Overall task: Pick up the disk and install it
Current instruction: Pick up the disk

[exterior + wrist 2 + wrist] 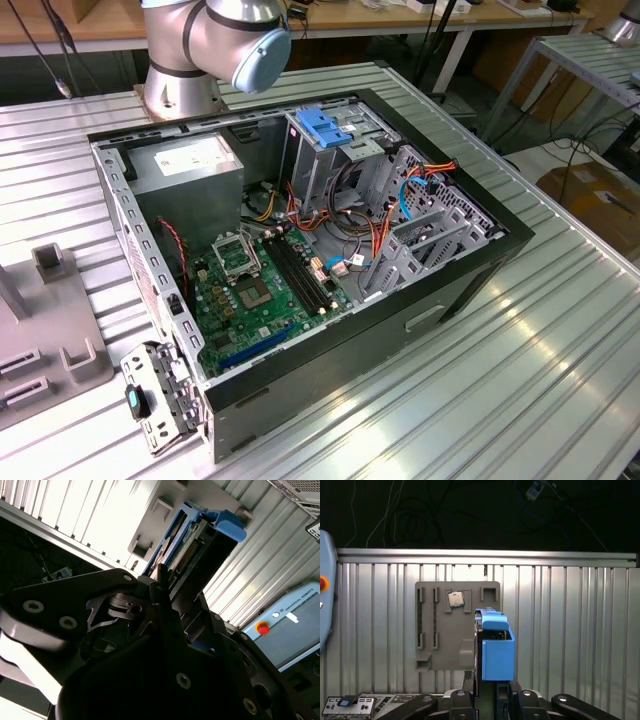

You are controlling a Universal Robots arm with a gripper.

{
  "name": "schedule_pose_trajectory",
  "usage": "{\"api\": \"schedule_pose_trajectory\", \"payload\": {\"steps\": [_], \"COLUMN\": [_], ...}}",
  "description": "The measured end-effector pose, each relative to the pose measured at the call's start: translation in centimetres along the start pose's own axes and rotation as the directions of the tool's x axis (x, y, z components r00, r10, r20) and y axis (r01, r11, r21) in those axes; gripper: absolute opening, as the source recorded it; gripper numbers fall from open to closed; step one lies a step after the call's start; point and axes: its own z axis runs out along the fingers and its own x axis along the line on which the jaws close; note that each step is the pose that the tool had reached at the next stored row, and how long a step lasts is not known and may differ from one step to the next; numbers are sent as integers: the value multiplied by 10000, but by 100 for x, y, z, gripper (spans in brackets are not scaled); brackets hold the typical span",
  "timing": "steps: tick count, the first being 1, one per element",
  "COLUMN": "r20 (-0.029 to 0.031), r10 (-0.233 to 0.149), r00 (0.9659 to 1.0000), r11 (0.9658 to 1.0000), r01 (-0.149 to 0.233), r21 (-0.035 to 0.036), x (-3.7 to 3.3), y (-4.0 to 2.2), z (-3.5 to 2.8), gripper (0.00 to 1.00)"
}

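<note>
Above the ribbed metal table (570,630), the gripper (487,689) clasps the disk (498,656); cables (410,522) trail across dark floor (485,510) beyond.

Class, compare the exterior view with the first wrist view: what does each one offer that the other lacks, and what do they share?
Exterior view: the motherboard, the power supply box and the blue latch on the drive cage. First wrist view: the disk clamped between the fingers, and a processor chip. Shared: the ribbed metal table and the grey holder plate.
</note>
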Motion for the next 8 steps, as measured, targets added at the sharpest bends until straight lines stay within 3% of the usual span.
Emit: {"api": "schedule_pose_trajectory", "payload": {"steps": [6,8], "r20": [-1,0], "r10": [0,0], "r00": [10000,10000], "r11": [10000,10000], "r01": [0,0], "r21": [-1,0], "x": [1,2], "y": [-112,-183], "z": [0,1], "gripper": [35,35]}}
